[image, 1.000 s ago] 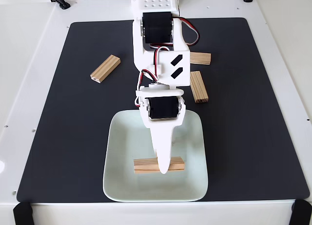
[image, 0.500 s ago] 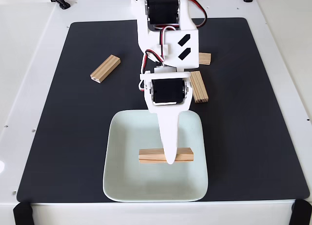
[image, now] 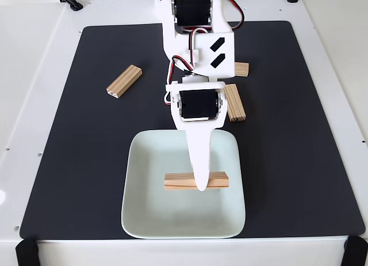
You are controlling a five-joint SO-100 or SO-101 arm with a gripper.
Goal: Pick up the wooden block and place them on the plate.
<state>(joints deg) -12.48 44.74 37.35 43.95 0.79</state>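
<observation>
One wooden block (image: 195, 180) over the plate (image: 144, 214), crosswise at the gripper (image: 201, 185) tip.
Jaws look clamped on it (three more blocks on the black mat (image: 69, 162)).

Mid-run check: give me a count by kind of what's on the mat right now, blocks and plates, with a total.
Wooden blocks: 4, one over the plate at the gripper tip, three on the mat
Plate: 1
Total: 5
</observation>
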